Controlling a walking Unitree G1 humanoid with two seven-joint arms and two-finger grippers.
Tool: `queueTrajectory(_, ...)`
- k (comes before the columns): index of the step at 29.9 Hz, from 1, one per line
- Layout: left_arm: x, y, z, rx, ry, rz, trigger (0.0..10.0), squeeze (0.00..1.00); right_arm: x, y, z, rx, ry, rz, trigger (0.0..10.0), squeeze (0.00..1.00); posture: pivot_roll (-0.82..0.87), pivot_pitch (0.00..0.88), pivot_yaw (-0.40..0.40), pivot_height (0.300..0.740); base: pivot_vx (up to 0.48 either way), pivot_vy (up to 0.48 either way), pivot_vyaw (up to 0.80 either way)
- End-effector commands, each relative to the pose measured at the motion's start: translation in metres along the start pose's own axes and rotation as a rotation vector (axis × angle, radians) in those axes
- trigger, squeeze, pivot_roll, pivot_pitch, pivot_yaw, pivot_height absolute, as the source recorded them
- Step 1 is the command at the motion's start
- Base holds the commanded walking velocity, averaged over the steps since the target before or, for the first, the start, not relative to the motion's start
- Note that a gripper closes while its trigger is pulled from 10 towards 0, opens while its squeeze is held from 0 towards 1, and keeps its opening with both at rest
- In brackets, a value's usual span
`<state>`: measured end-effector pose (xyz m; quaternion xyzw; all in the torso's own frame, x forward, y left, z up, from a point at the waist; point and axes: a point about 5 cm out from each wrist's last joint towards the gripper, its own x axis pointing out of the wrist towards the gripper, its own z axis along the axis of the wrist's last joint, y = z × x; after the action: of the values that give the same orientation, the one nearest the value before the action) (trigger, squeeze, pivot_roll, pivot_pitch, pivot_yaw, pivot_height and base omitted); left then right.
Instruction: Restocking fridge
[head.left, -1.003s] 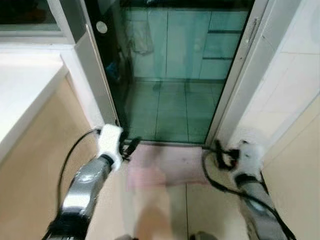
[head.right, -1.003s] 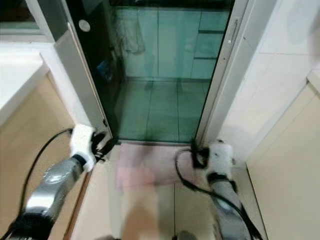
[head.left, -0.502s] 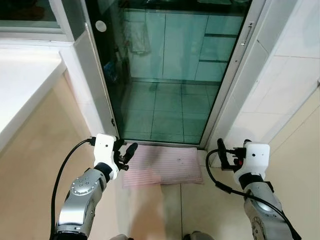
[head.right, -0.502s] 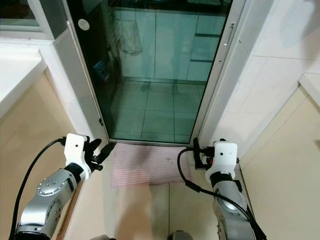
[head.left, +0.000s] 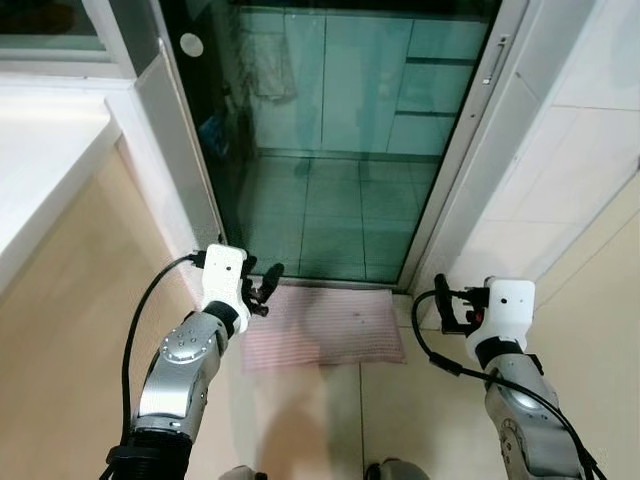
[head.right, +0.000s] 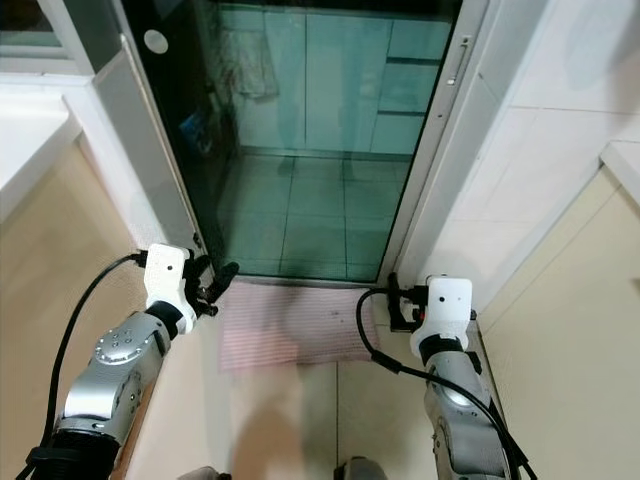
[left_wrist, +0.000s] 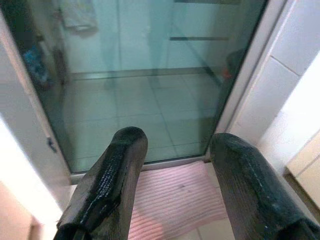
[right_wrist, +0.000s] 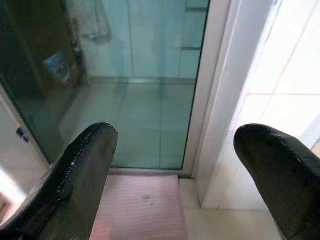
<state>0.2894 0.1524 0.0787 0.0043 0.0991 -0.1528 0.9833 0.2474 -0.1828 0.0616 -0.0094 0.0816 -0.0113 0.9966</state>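
Two grippers: left gripper (head.left: 262, 285), right gripper (head.left: 445, 300), both empty, fingers apart. One pink striped mat (head.left: 322, 327). One glass sliding door (head.left: 340, 150). One white countertop (head.left: 40, 170). One hanging cloth (head.left: 262, 65) behind glass.

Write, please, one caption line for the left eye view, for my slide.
Both grippers, left and right, raised empty before a glass door, pink mat at its threshold.

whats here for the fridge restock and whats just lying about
For the job:
left tool, open, empty
right tool, open, empty
No fridge or groceries to be seen.

Just there:
pink mat on the floor
glass door, shut
white counter
towel behind the glass
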Motion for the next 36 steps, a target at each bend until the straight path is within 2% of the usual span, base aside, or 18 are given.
queueTrajectory(1, -0.001, 0.004, -0.002, -0.006, 0.002, 0.024, 10.0, 0.00, 0.001, -0.002, 0.000, 0.008, -0.006, -0.009, 10.0, 0.00, -0.07, 0.000, 0.020, 0.719, -0.300, 0.000, 0.00)
queueTrajectory(11, 0.003, -0.002, 0.001, 0.002, -0.014, -0.004, 10.0, 0.00, 0.001, -0.004, -0.004, 0.002, 0.009, -0.008, 10.0, 0.00, -0.08, 0.000, 0.020, 0.719, -0.283, 0.000, 0.00)
queueTrajectory(36, 0.005, 0.001, -0.003, 0.011, -0.013, -0.002, 10.0, 0.00, 0.000, -0.005, -0.014, -0.004, 0.032, -0.014, 10.0, 0.00, -0.08, 0.000, 0.027, 0.719, -0.297, 0.000, 0.00)
